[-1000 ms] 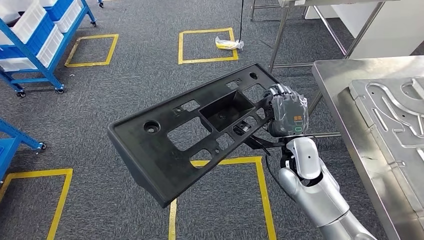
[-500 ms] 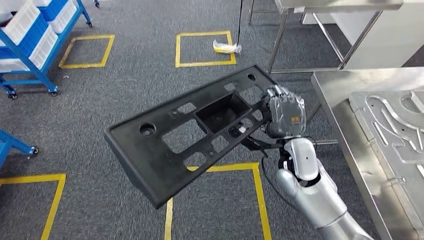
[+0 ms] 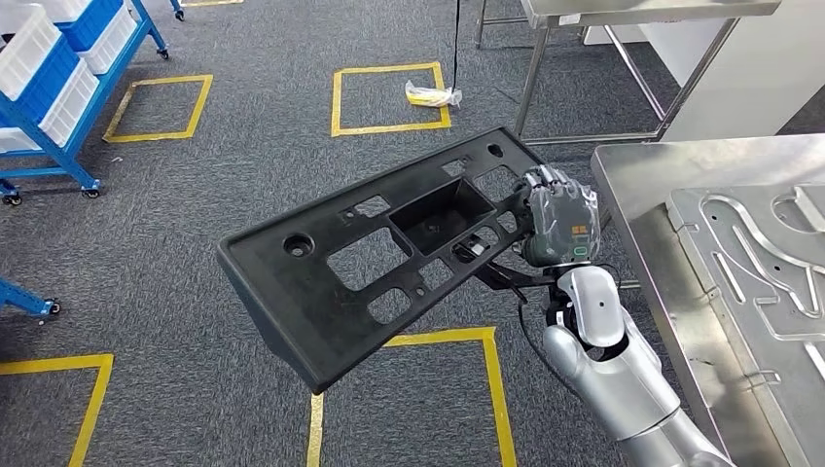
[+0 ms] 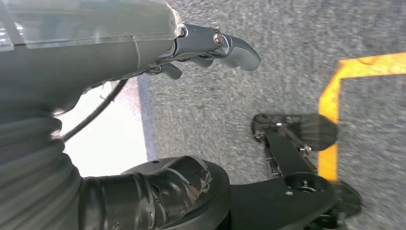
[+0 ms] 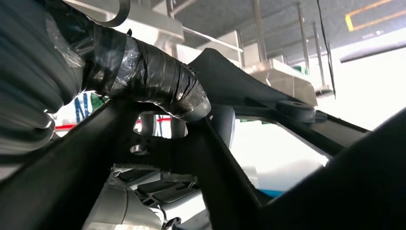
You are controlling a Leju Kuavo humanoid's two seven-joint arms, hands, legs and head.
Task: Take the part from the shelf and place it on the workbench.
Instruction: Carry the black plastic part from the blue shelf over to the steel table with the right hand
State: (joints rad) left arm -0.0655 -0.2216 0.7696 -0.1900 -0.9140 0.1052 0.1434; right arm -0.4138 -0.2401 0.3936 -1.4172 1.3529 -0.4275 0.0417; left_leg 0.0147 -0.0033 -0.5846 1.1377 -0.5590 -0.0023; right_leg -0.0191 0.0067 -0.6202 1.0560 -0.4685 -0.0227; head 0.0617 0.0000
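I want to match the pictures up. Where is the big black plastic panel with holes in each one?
Head view: big black plastic panel in the middle, held at one end by the right hand.
Right wrist view: black ribs close up, crossing the frame.
Left wrist view: not there.
Shared landmark: steel workbench.

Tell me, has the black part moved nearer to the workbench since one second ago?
Yes, slightly: the gap between the black part and the workbench corner has narrowed.

My right arm (image 3: 623,379) reaches up and forward, bent at the wrist. My right hand (image 3: 556,222) is closed tight around what it holds. My left hand (image 4: 143,43) hangs low with its fingers (image 4: 234,45) a little curled, holding nothing.
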